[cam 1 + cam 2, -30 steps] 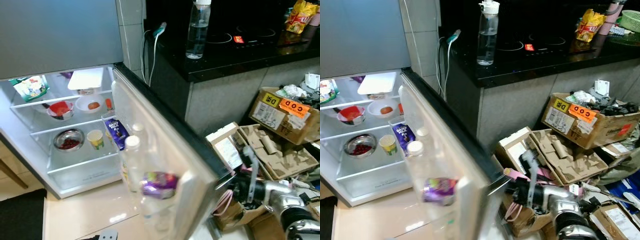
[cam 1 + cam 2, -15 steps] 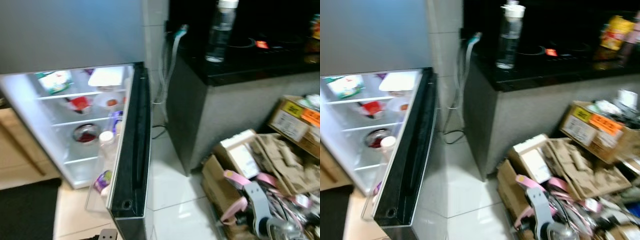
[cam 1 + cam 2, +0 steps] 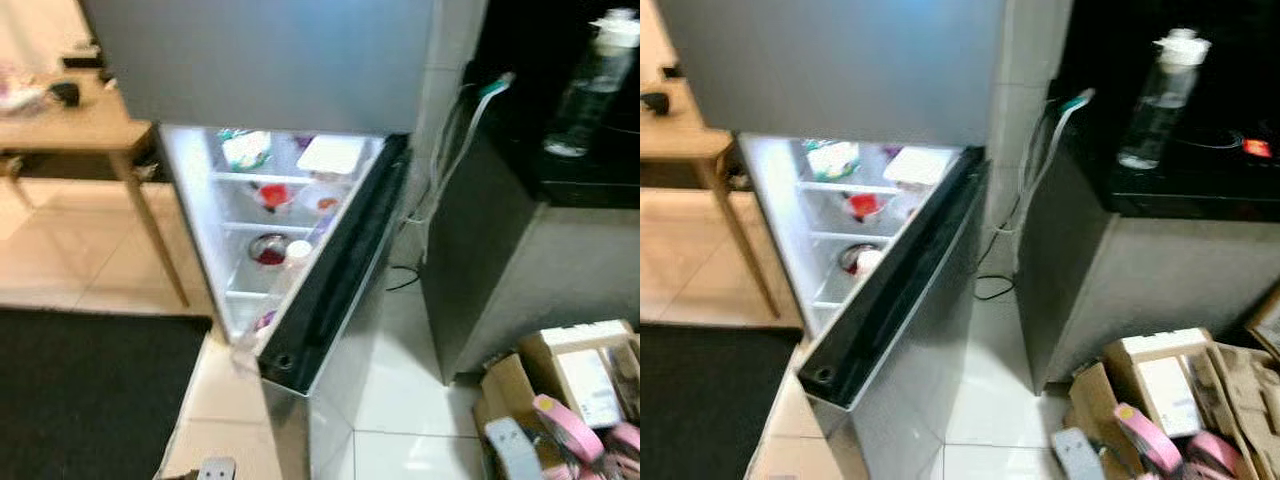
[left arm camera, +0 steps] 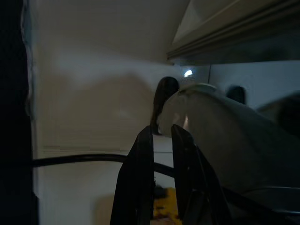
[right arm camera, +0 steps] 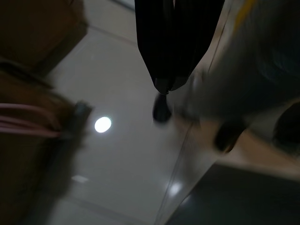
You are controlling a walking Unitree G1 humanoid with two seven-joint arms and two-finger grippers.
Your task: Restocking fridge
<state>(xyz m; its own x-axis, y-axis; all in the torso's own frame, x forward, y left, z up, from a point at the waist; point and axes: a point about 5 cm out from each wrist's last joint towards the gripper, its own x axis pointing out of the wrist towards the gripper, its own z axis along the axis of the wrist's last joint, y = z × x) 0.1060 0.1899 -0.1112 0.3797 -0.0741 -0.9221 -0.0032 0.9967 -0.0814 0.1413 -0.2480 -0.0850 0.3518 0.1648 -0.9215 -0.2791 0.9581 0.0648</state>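
Observation:
The fridge (image 3: 270, 70) stands with its lower door (image 3: 330, 270) swung partway in, the door's black edge facing me. On the lit shelves I see a green packet (image 3: 245, 150), a white container (image 3: 330, 155), a red bowl (image 3: 272, 193) and a metal bowl (image 3: 268, 248). A white-capped bottle (image 3: 297, 255) stands in the door rack. In the left wrist view my left gripper (image 4: 161, 133) hangs dark and slightly open, holding nothing. My right gripper (image 5: 166, 84) points at the pale floor tiles, its fingers together and empty.
A black counter (image 3: 1200, 190) to the right carries a clear water bottle (image 3: 590, 85). Cardboard boxes (image 3: 1165, 380) and pink straps (image 3: 570, 425) clutter the floor at the lower right. A wooden table (image 3: 70, 120) stands left of the fridge, above a black mat (image 3: 90, 390).
The fridge door has swung from wide open to partly closed. The camera has moved back and turned left, bringing the table and mat into view. My right arm has dropped mostly out of the eye views.

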